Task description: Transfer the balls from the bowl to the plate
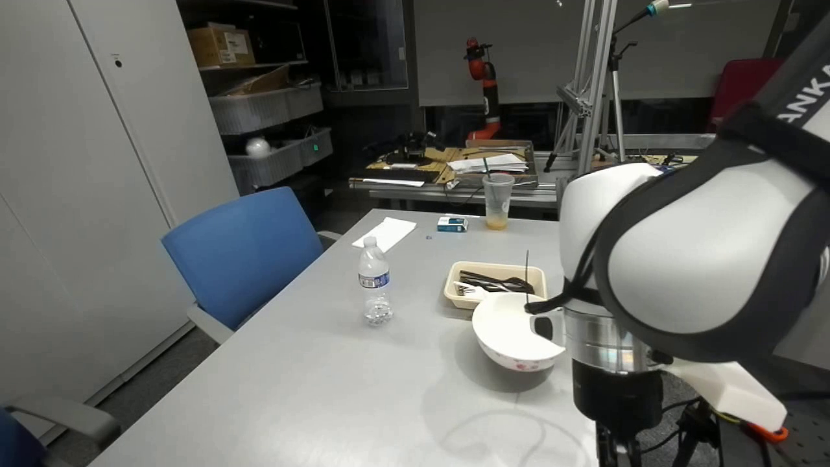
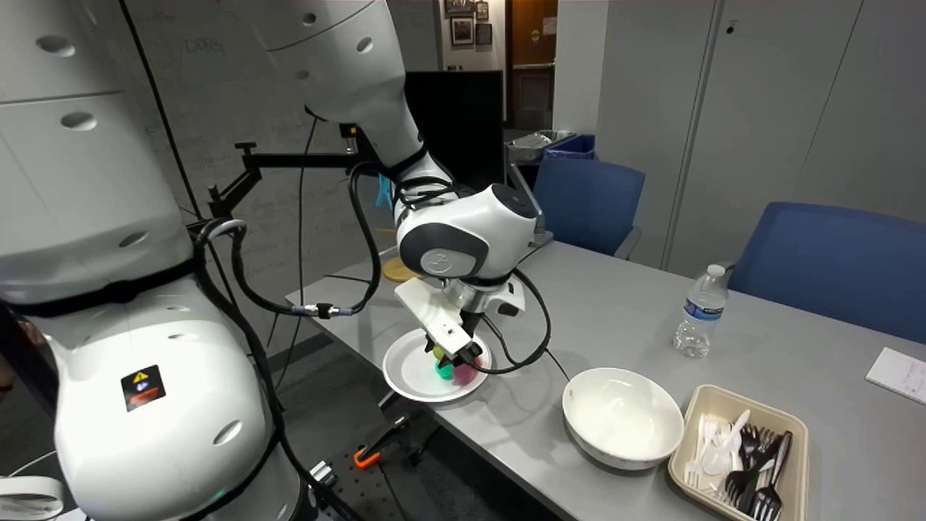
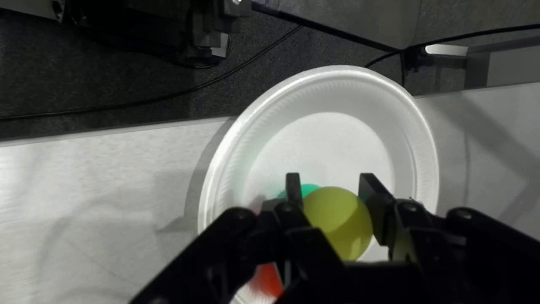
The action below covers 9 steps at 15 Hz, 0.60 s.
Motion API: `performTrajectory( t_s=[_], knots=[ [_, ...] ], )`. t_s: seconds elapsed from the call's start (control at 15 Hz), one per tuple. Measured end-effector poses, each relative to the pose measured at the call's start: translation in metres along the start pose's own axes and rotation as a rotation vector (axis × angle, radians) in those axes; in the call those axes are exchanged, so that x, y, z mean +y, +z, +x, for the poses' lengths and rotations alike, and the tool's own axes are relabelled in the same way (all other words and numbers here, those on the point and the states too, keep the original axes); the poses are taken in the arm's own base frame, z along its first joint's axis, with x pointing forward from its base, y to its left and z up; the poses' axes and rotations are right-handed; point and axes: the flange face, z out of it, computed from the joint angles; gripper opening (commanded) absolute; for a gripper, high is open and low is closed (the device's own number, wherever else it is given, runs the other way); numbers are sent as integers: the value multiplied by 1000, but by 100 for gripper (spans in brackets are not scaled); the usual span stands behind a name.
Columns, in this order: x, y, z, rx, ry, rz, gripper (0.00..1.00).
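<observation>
One yellow ball point(image 3: 340, 221), pinched in the gripper point(image 3: 331, 192), over the plate point(image 3: 329, 137)

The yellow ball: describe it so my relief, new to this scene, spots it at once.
Find the grey table, then the round white plate at its edge, beneath the gripper. In the wrist view, the yellow ball is pinched between the two fingers, over that plate. Its colour and that grip set it apart from the green ball and red ball, both partly hidden.

Round white bowl point(image 2: 622, 412): smooth, glossy. Round white foam-like plate point(image 3: 320, 131): matt base, finely ribbed wall. Yellow-green ball point(image 3: 335, 219): smooth, matt. Clear plastic bottle point(image 2: 700, 312): glossy. Grey table point(image 1: 305, 383): smooth, faint sheen.
</observation>
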Motion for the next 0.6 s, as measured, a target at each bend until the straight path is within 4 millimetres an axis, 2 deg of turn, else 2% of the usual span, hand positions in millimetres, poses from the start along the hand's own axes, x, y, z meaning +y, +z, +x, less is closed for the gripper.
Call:
performTrajectory(
  t_s=[0.07, 0.33, 0.4, 0.6],
  knots=[
    [-1, 3, 0, 8, 5, 9, 65],
    [1, 10, 0, 17, 12, 28, 94],
    [2, 11, 0, 18, 12, 30, 99],
    [3, 11, 0, 27, 2, 27, 100]
  ],
)
